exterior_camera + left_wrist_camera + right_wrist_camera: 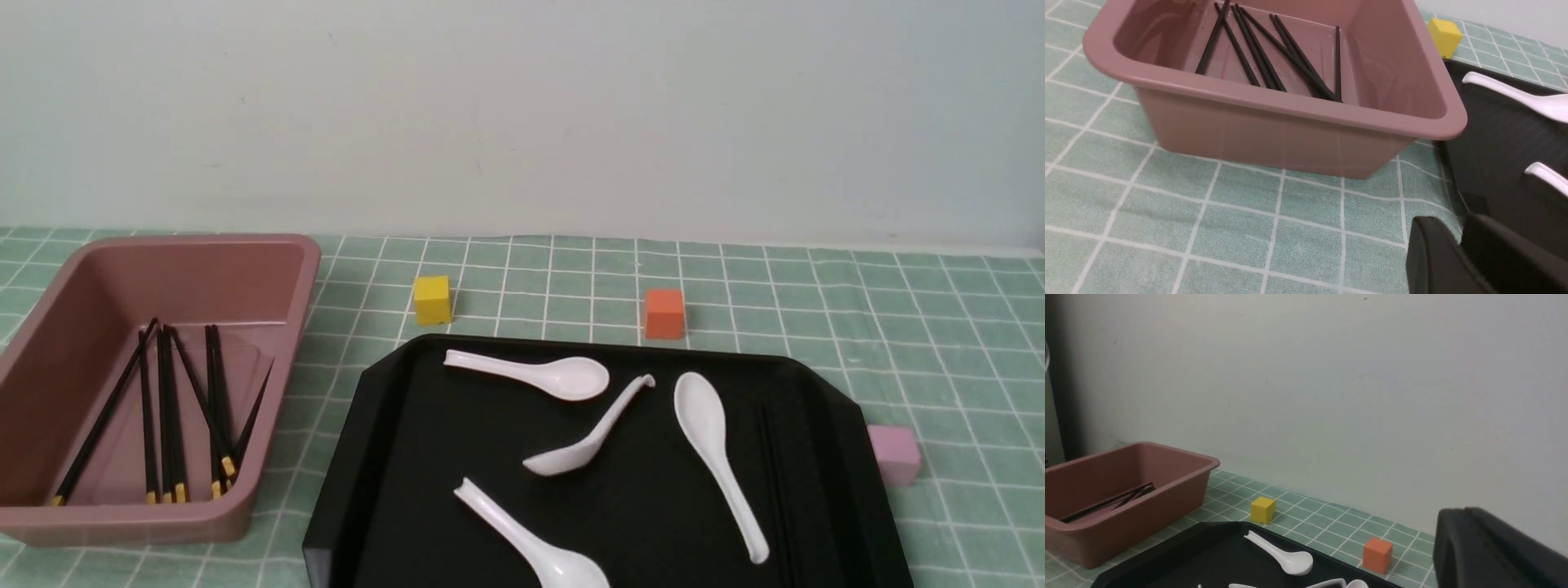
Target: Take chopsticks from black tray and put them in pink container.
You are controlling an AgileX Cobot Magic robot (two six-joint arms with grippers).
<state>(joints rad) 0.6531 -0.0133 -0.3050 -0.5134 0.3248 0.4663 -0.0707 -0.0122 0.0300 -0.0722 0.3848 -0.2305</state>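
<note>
The pink container [302, 269] stands at the left and holds several black chopsticks [167, 408] with gold bands toward its near wall. The black tray [424, 457] fills the middle. A faint pair of chopsticks [780, 490] lies along its right side, hard to make out against the black. Neither gripper shows in the front view. My left gripper [1459, 228] hangs low over the cloth by the tray's corner [1494, 155], short of the container [1290, 102], its fingers slightly open and holding nothing. My right gripper [1466, 512] is raised toward the wall, shut and empty.
Several white soup spoons [539, 374] [592, 433] [718, 457] lie scattered in the tray. A yellow cube [432, 299] and an orange cube [664, 313] sit behind it. A pale pink cube [894, 453] sits at its right edge. Green checked cloth covers the table.
</note>
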